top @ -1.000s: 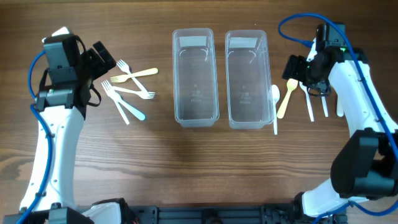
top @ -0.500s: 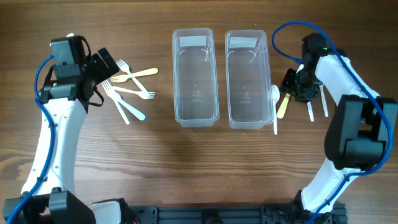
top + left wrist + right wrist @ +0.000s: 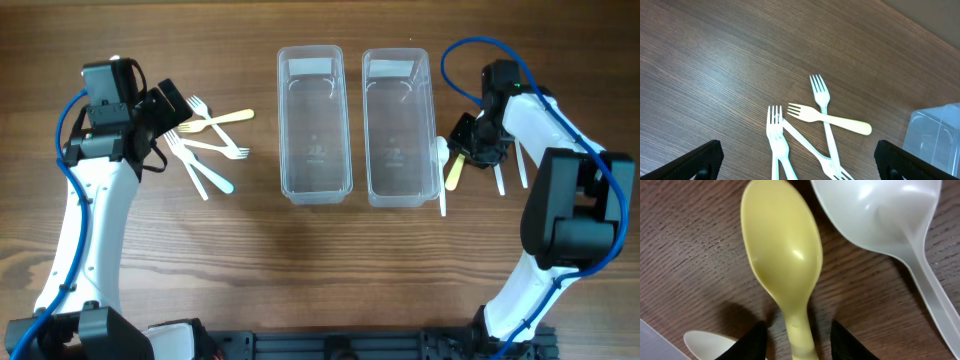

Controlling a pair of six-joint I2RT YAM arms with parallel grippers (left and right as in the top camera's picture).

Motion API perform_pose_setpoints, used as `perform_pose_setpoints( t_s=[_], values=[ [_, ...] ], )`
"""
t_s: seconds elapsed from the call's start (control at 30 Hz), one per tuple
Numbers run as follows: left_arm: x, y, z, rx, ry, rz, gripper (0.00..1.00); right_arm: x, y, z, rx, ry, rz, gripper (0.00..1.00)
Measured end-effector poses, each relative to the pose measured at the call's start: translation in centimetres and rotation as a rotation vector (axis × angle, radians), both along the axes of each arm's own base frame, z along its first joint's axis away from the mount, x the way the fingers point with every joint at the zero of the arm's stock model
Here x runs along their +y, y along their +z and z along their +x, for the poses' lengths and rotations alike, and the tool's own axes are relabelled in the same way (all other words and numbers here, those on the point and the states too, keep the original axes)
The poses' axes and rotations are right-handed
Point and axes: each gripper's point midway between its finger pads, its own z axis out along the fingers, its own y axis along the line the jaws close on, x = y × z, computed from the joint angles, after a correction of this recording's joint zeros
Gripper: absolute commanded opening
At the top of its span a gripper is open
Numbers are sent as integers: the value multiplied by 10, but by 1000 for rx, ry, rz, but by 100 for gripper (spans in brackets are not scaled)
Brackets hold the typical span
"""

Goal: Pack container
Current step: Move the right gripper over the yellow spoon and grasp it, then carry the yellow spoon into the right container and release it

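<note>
**A:** What are the right gripper's fingers doing?

**B:** In the right wrist view, the right gripper [image 3: 800, 345] shows two black fingertips [image 3: 752, 340] at the bottom edge. One stands on each side of the thin neck of a pale yellow plastic spoon [image 3: 782, 255]. A sliver of wood shows between each tip and the neck. The fingers are partly apart, straddling the spoon without pinching it.

**A:** What lies around that spoon?

**B:** Its bowl faces up in the middle of the frame. A white plastic spoon [image 3: 880, 220] fills the upper right, just beside it. The tip of a cream spoon bowl [image 3: 705, 342] peeks in at lower left. All rest on the dark brown wooden table [image 3: 300, 270].

**A:** And the left gripper?

**B:** The left gripper [image 3: 802, 160] is spread wide and holds nothing. Its black tips sit in the two lower corners of the left wrist view. Between them, higher in the frame, a pale yellow plastic fork [image 3: 832, 119] lies across one of several white plastic forks [image 3: 820, 92].

**A:** Where are the containers?

**B:** From overhead, two stand side by side at top centre: the left clear rectangular plastic container [image 3: 314, 150] and the right clear rectangular plastic container [image 3: 398, 150]. The forks lie to the left of the pair and the spoons to the right. The white spoon lies just beside the right container's outer wall.
</note>
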Motion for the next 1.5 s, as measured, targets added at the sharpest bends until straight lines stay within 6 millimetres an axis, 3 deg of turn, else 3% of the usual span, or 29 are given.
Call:
perform_pose_setpoints(
  t_s=[0.13, 0.27, 0.53, 0.6, 0.63, 0.77, 0.8, 0.87, 0.93, 1.0, 1.13, 1.23, 1.43, 1.5],
  values=[
    [0, 0, 0, 0, 0, 0, 100, -1, 0, 0, 2, -11, 0, 12],
    [0, 0, 0, 0, 0, 0, 100, -1, -1, -1, 3, -16, 0, 4],
    [0, 0, 0, 0, 0, 0, 100, -7, 1, -17, 65, -17, -37, 4],
    [0, 0, 0, 0, 0, 0, 100, -10, 10, -16, 46, 0, -56, 4],
    [0, 0, 0, 0, 0, 0, 100, -10, 21, -12, 15, 8, -61, 4],
    [0, 0, 0, 0, 0, 0, 100, -6, 103, 20, -260, 62, -58, 4],
    [0, 0, 0, 0, 0, 0, 100, 3, 146, 34, -415, 113, -29, 4],
    [0, 0, 0, 0, 0, 0, 100, 24, 209, 45, -628, 207, 21, 4],
    [0, 0, 0, 0, 0, 0, 100, 46, 247, 44, -748, 295, 50, 4],
    [0, 0, 0, 0, 0, 0, 100, 77, 263, 37, -795, 413, 80, 4],
    [0, 0, 0, 0, 0, 0, 100, 130, 244, 27, -752, 645, 110, 4],
    [0, 0, 0, 0, 0, 0, 100, 162, 205, 27, -664, 772, 132, 4],
    [0, 0, 0, 1, 0, 0, 100, 167, 105, 35, -417, 768, 153, 4],
    [0, -1, -1, 5, 0, -1, 100, 166, 81, 33, -356, 756, 159, 13]
  ],
)
